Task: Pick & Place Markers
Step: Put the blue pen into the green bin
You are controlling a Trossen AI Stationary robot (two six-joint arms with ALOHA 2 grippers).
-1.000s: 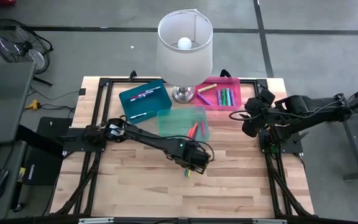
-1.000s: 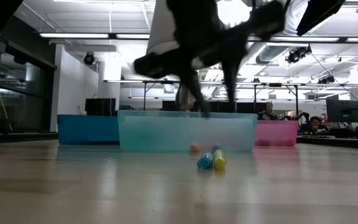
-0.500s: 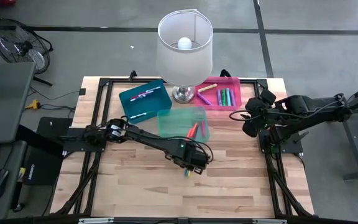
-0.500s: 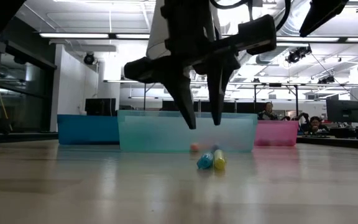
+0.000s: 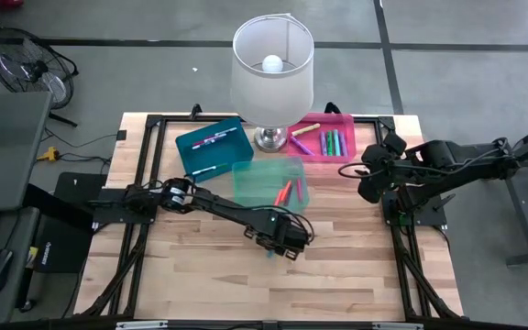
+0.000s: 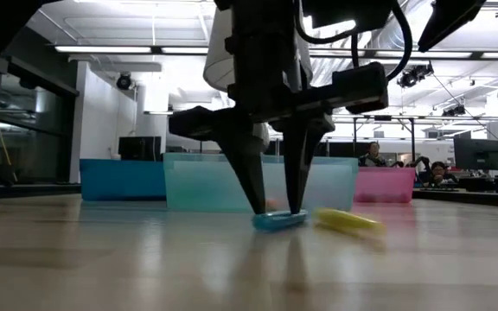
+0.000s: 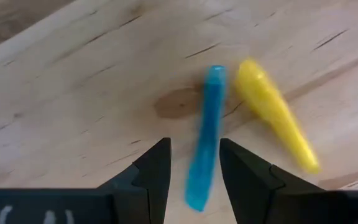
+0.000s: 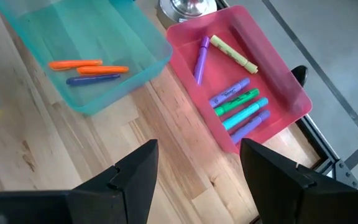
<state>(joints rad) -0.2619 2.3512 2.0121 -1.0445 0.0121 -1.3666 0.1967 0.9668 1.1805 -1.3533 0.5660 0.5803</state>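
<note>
A blue marker (image 7: 204, 137) and a yellow marker (image 7: 275, 112) lie flat on the wooden table, a little apart, in front of the clear green bin (image 5: 269, 181). My left gripper (image 5: 280, 240) points down with its open fingertips at the table top, one on each side of the blue marker (image 6: 279, 220). The yellow marker (image 6: 348, 220) lies outside the fingers. My right gripper (image 5: 369, 179) hangs open and holds nothing, high at the table's right side near the pink bin (image 5: 333, 137). My left gripper comes from above with its fingers (image 7: 157, 168) lying along the blue marker's near end (image 7: 197, 186), which runs between them and rests on the table. I cannot tell whether a finger touches it.
A teal bin (image 5: 214, 147) with markers stands at the far left. The green bin holds orange and purple markers (image 8: 89, 70), and the pink bin (image 8: 241, 93) holds several. A lamp (image 5: 273, 69) stands at the far edge between the bins. Bare wood lies toward the near edge.
My left gripper has come down to the table over the two markers, its fingers as far apart as before. The markers, which lay side by side, have both turned on the table. The yellow one has shifted toward the table's right, away from the blue one.
</note>
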